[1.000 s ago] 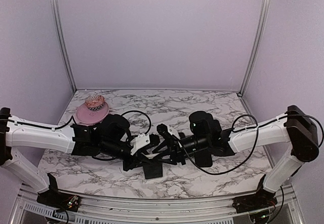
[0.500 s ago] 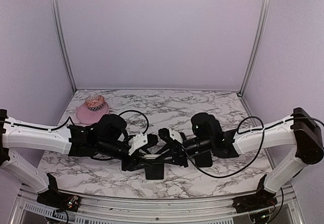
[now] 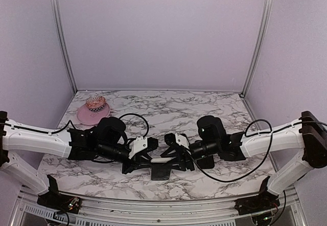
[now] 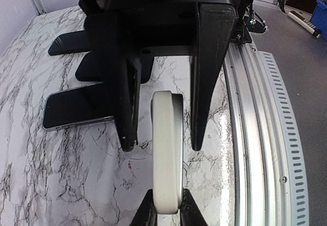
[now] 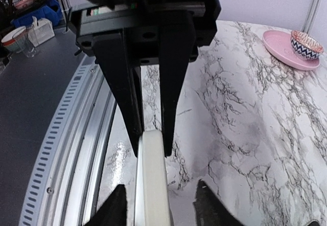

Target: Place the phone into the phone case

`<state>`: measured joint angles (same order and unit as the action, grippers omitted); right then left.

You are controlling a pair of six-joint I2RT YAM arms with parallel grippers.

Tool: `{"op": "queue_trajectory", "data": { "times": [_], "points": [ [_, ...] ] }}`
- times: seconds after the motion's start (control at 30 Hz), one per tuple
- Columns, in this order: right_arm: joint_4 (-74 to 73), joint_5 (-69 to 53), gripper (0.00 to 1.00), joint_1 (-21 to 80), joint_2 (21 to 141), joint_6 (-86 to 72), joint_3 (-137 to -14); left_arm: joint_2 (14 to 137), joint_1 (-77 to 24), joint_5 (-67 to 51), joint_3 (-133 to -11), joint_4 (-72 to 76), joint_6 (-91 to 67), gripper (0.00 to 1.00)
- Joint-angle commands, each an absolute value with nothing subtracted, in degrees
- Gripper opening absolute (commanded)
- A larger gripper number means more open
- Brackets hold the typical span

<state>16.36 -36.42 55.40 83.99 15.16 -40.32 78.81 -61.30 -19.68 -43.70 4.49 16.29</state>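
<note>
Two claws faced each other tip to tip, low over the near middle of the tabletop [image 3: 204, 108]. Left claw [image 4: 167, 211] was clamped on one end of the case [image 4: 167, 149], a white case seen edge-on from both wrist views. Right claw [image 5: 159, 205] was open. Its fingers [image 4: 203, 83] stood either side of the case's other end, with a gap showing on each side in the left wrist view. Phone [image 4: 76, 108] was up between the claws, at the white case, held with it by the left claw. Top view showed it as a dark slab just on the near side of the fingertips. Pink plate [image 3: 91, 115] with a patterned bowl on it sat at the far left, well apart.
</note>
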Motion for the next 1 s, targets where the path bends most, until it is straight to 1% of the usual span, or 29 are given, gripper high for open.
{"op": "queue_trajectory", "data": {
  "times": [0.0,0.07,0.1,0.13,0.17,0.2,0.23,0.3,0.4,0.43,0.47,0.53,0.6,0.67,0.73,0.83,0.87,0.9,0.93,0.97],
  "points": [
    [14.96,-32.70,0.54,55.72,83.27,15.20,-39.77,79.13,-61.74,-20.13,-42.65,10.01,16.60,0.00],
    [15.80,-31.94,0.55,55.72,82.55,14.51,-38.52,78.81,-61.74,-19.65,-42.34,9.34,17.27,0.00],
    [16.50,-31.77,0.52,55.72,82.20,14.14,-37.76,78.63,-61.75,-19.39,-42.24,8.93,17.40,0.00],
    [17.31,-31.47,0.45,55.72,81.94,13.70,-37.23,78.51,-61.71,-19.31,-42.27,8.55,17.63,0.00],
    [18.20,-31.04,0.31,55.68,81.72,13.04,-36.80,78.41,-61.73,-19.19,-42.16,8.27,17.63,0.00],
    [18.70,-30.87,0.21,55.72,81.48,12.58,-36.57,78.26,-61.71,-19.10,-42.09,8.08,17.66,0.00],
    [18.87,-30.91,0.13,55.66,81.28,12.20,-36.69,78.14,-61.68,-19.11,-41.99,7.82,17.67,0.00],
    [18.44,-30.82,0.01,55.61,80.57,11.92,-37.06,77.84,-61.72,-18.70,-41.84,7.31,17.39,0.00],
    [18.86,-31.93,0.00,55.50,79.15,11.34,-37.23,77.04,-61.74,-19.64,-41.56,7.61,16.43,0.01],
    [18.77,-32.75,0.00,55.46,78.63,11.07,-37.49,77.03,-61.70,-19.87,-41.44,8.38,15.59,0.16],
    [18.57,-33.65,0.00,55.50,78.33,10.80,-38.03,77.17,-61.69,-20.34,-41.26,9.08,14.80,0.28],
    [18.21,-35.05,0.00,55.45,77.64,10.23,-38.92,77.57,-61.70,-21.49,-40.93,10.65,13.52,0.37],
    [19.12,-36.96,0.00,55.42,76.91,9.12,-39.30,78.05,-61.75,-22.43,-41.02,11.32,12.32,0.42],
    [19.62,-39.35,0.00,54.85,76.89,6.54,-40.19,78.04,-61.75,-21.78,-41.15,11.34,11.57,0.45],
    [16.37,-42.23,0.00,53.38,78.34,3.49,-42.70,77.09,-61.70,-20.64,-40.80,11.53,10.84,0.47],
    [12.71,-45.34,0.00,51.97,79.77,-0.21,-45.83,75.14,-61.70,-21.34,-38.77,13.87,9.10,0.55],
    [14.16,-46.06,0.00,51.95,79.16,-1.56,-45.65,74.87,-61.70,-22.15,-38.02,14.76,8.66,0.55],
    [16.30,-46.40,0.00,51.92,78.24,-2.66,-45.00,74.99,-61.70,-22.79,-37.62,15.26,8.31,0.53],
    [18.28,-45.86,0.00,51.94,77.28,-3.32,-44.13,75.27,-61.70,-23.28,-37.59,15.37,7.97,0.42],
    [19.16,-44.95,0.00,51.94,76.43,-3.43,-43.89,75.57,-61.70,-23.58,-37.73,15.38,7.65,0.30]
  ]
}}
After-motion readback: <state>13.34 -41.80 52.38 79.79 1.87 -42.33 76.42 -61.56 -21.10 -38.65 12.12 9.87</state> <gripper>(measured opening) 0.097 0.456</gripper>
